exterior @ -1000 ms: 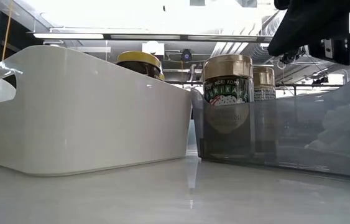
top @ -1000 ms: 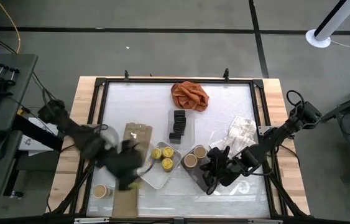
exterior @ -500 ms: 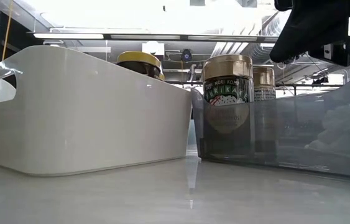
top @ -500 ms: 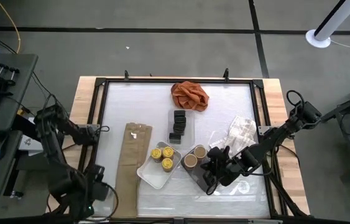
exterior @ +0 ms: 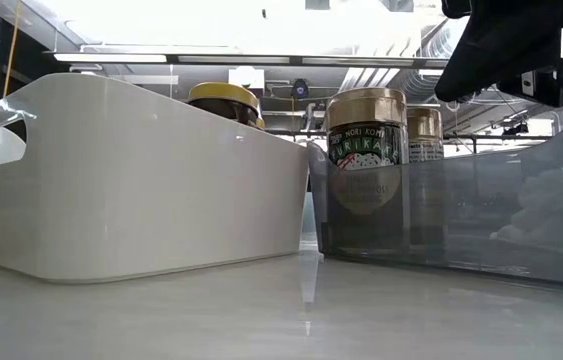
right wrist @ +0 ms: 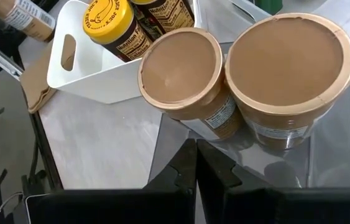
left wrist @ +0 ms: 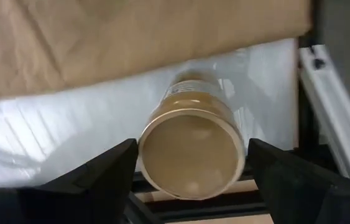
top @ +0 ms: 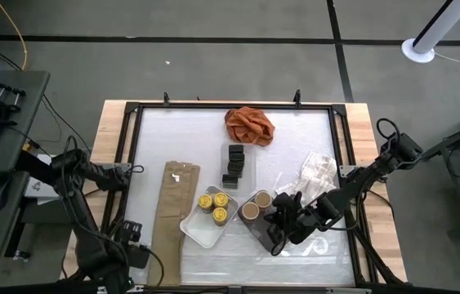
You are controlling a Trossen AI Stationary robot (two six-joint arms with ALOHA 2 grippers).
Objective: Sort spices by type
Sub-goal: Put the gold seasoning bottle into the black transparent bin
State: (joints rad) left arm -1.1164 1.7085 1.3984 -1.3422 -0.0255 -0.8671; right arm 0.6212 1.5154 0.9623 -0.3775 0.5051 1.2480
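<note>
1. L gripper (left wrist: 190, 171) at the table's near-left corner, jaws wide apart w/ a tan-lid jar (left wrist: 190, 155) standing upright between them, not touching either finger.
2. R gripper (right wrist: 195, 163) jaws together, holding nothing, just above the grey tray (top: 256, 231).
3. Two tan-lid jars (right wrist: 181, 73) upright in that tray; yellow-lid jars (top: 215, 207) in the white tray (top: 197, 233).
4. Black boxes (top: 234, 164) mid-table, near the orange cloth (top: 249, 125).

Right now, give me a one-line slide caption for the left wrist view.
Open left gripper poised around a tan-lidded jar standing upright beside brown paper.
</note>
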